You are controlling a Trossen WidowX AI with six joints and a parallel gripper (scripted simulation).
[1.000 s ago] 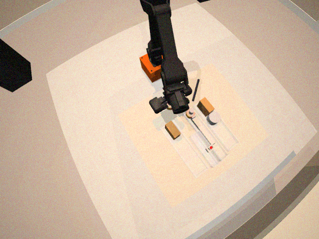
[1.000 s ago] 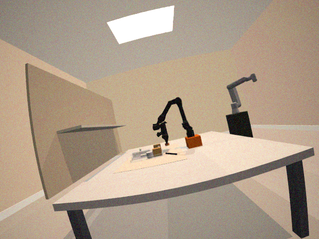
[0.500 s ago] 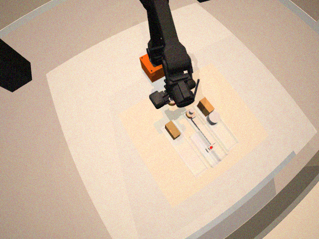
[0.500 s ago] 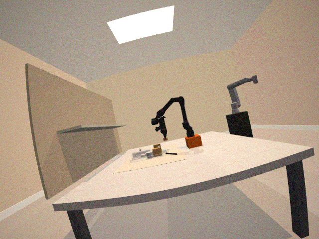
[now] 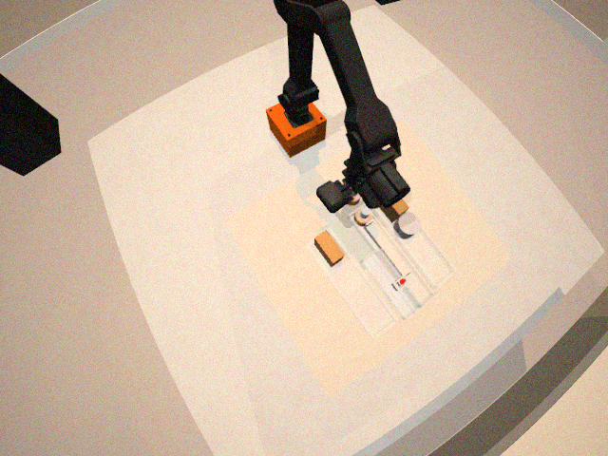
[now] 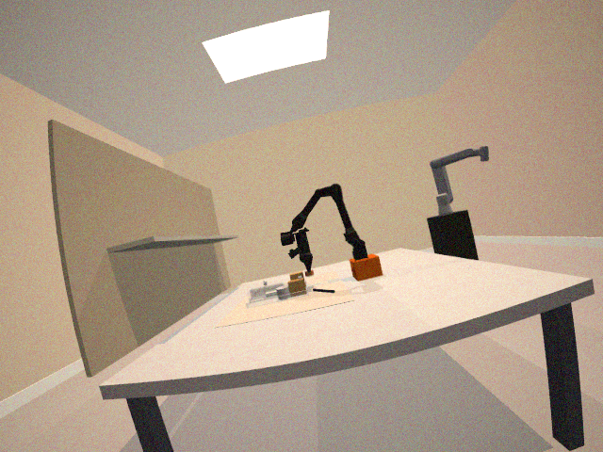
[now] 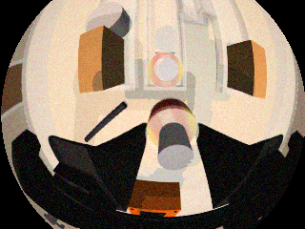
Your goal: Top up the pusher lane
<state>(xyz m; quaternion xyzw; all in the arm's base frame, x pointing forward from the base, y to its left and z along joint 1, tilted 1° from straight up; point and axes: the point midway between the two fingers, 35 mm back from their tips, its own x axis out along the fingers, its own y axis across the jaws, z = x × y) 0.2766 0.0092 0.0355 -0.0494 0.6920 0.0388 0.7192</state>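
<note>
My gripper (image 5: 353,199) (image 6: 307,268) (image 7: 172,128) is shut on the loose jar (image 5: 353,199) (image 6: 308,272) (image 7: 170,121), a peach jar with a grey lid. It holds the jar upright just in front of the clear middle lane (image 5: 382,265) (image 7: 167,32). The matching jar (image 5: 364,215) (image 7: 166,71) stands at the lane's front end, right behind the held one. A thin rod runs back along the lane to a red mark (image 5: 402,281). I cannot tell whether the two jars touch.
A brown box (image 5: 328,247) (image 7: 247,67) stands in the lane to one side. Another brown box (image 5: 395,208) (image 7: 101,60) and a grey cylinder (image 5: 407,224) (image 7: 110,19) stand in the other. A black stick (image 6: 323,290) (image 7: 105,121) lies on the mat. The orange arm base (image 5: 295,128) stands behind.
</note>
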